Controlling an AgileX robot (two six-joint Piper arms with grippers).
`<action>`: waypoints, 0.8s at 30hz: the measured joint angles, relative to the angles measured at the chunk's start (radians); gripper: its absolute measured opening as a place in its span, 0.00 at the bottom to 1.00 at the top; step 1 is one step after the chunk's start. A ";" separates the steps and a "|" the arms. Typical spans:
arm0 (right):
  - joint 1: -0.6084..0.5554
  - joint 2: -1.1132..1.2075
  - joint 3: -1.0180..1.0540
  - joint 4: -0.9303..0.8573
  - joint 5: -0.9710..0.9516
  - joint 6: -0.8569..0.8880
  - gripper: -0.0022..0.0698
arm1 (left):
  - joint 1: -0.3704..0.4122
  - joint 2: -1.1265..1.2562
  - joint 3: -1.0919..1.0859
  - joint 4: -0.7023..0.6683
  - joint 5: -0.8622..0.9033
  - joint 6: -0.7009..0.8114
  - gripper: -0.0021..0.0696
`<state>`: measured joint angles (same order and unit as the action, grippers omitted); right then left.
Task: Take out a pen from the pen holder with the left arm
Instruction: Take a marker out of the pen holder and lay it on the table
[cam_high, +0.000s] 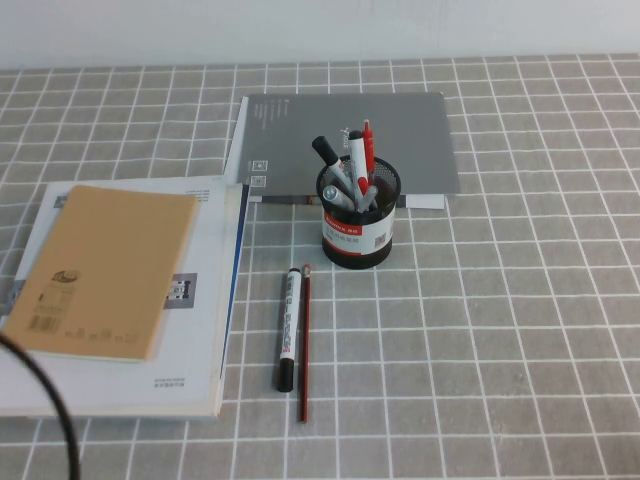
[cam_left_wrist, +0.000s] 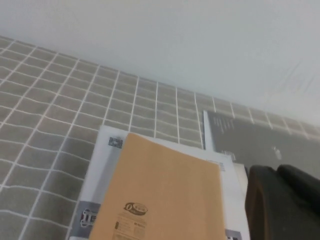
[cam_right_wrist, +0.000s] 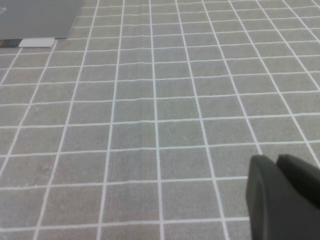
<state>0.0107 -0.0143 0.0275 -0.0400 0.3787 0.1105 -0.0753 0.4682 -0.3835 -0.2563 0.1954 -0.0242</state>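
Table surface: a grey tiled cloth (cam_high: 520, 330) is laid over the whole work area.

Pen holder (cam_high: 357, 235): a black mesh cup, found upright near the centre of the table in the high view. Several pens (cam_high: 356, 165) are seen standing in it, tilted, among them one red and one white-bodied.

At 12 o'clock from the holder, a grey book (cam_high: 350, 135) is laid flat; the holder is placed at its near edge. At 7 o'clock, a black-and-white marker (cam_high: 289, 330) and a red pencil (cam_high: 304, 345) are laid side by side on the cloth, apart from the holder. At 8 to 9 o'clock, a white book (cam_high: 200, 330) is laid flat, with a tan notebook (cam_high: 105, 270) resting on top of it. A black cable (cam_high: 55, 410) is noted at the near-left corner.

Left gripper (cam_left_wrist: 280, 200): seen only in its own wrist view, held above the white book and tan notebook, well apart from the holder. It is closed fully, and nothing is seen in its grip.

Right gripper (cam_right_wrist: 280, 197): seen only in its own wrist view, held above bare cloth. Its state cannot be told.
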 joint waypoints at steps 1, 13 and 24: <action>0.000 0.000 0.000 0.000 0.000 0.000 0.01 | -0.014 0.036 -0.018 0.053 -0.002 -0.036 0.02; 0.000 0.000 0.000 0.000 0.000 0.000 0.01 | -0.432 0.468 -0.064 0.399 -0.494 -0.141 0.23; 0.000 0.000 0.000 0.000 0.000 0.000 0.01 | -0.481 0.848 -0.066 0.439 -0.949 -0.084 0.64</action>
<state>0.0107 -0.0143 0.0275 -0.0400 0.3787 0.1105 -0.5560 1.3163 -0.4496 0.1831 -0.7531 -0.1085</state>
